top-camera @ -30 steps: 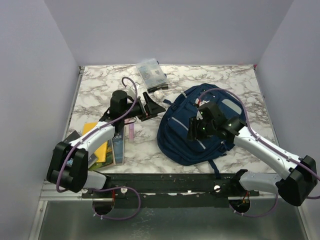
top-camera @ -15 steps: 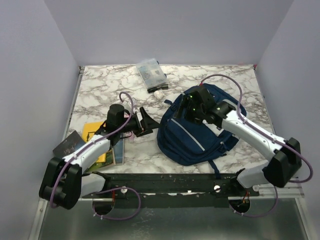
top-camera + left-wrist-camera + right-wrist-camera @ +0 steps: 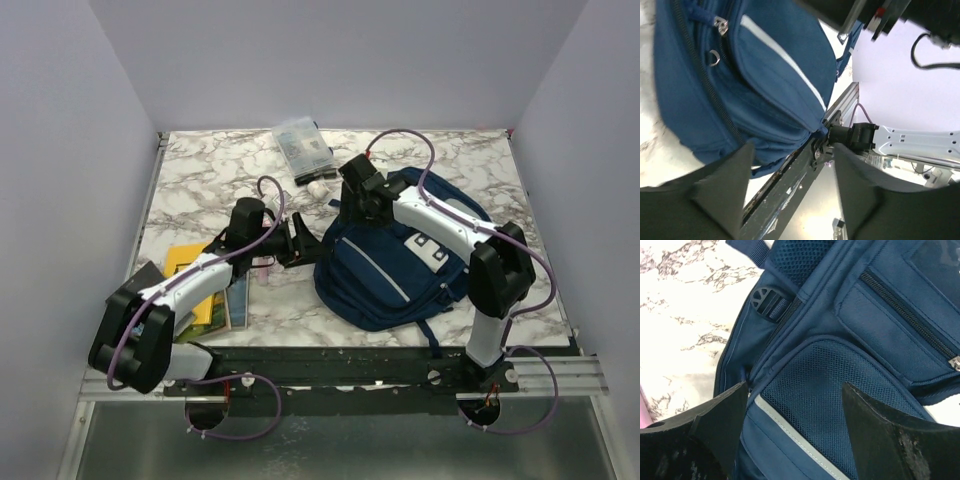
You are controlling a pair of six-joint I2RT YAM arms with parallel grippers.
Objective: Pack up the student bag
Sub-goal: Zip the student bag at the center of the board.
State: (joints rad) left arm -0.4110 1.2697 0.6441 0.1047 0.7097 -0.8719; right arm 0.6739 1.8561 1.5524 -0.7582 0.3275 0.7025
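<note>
Directly beneath the released right end effector (image 3: 794, 390) lies the student bag (image 3: 372, 282), ungrasped.

Ahead of left gripper (image 3: 303, 238): student bag (image 3: 400, 270), close, blocks the way.
Under right gripper (image 3: 352, 203): the bag's mesh pocket (image 3: 825, 385).
Beside right gripper: bare table (image 3: 200, 170).

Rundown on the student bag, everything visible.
The student bag is a navy fabric backpack with grey trim stripes, black zippers, a mesh side pocket and a black strap buckle. The zips in view look closed. It lies flat, front up, on the marble table, right of centre. The right gripper hovers open over its far-left edge; contact unclear.
</note>
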